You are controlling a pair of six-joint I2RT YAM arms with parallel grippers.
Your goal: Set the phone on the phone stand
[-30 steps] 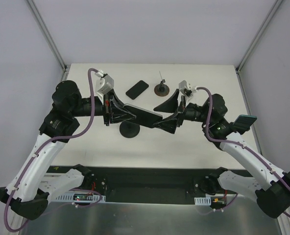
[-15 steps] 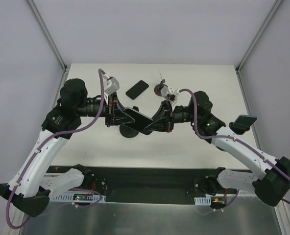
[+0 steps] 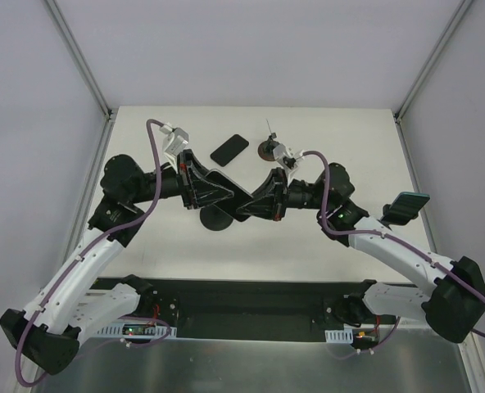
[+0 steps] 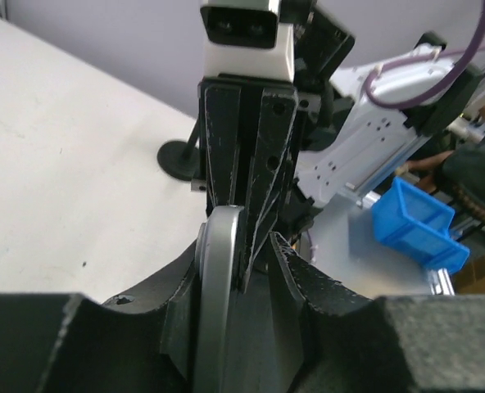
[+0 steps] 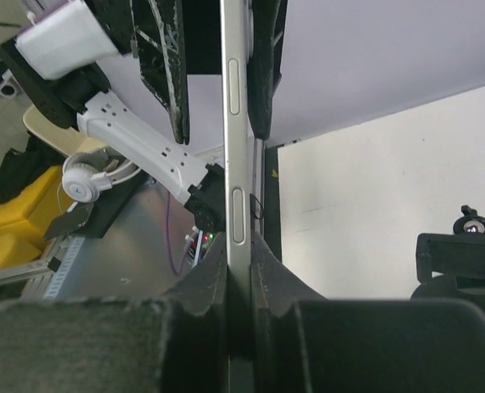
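Both arms are meeting in mid-air over the middle of the surface [image 3: 333,131], and the phone [image 5: 235,123] is hanging edge-on between them. The right gripper [image 5: 238,278] is clamping tight on one end of it, fingers pressing flat against both faces. The left gripper [image 4: 241,278] is straddling the other end with its jaws standing partly apart; the left wrist view shows a sliver of daylight between one finger and the phone, so it is not squeezing. The phone is sitting clear of the surface, directly above a black disc [image 3: 214,219]. The phone stand [image 3: 269,148] is waiting right below the phone, with that disc as its base. A second dark phone [image 3: 229,149] is lying flat behind the stand.
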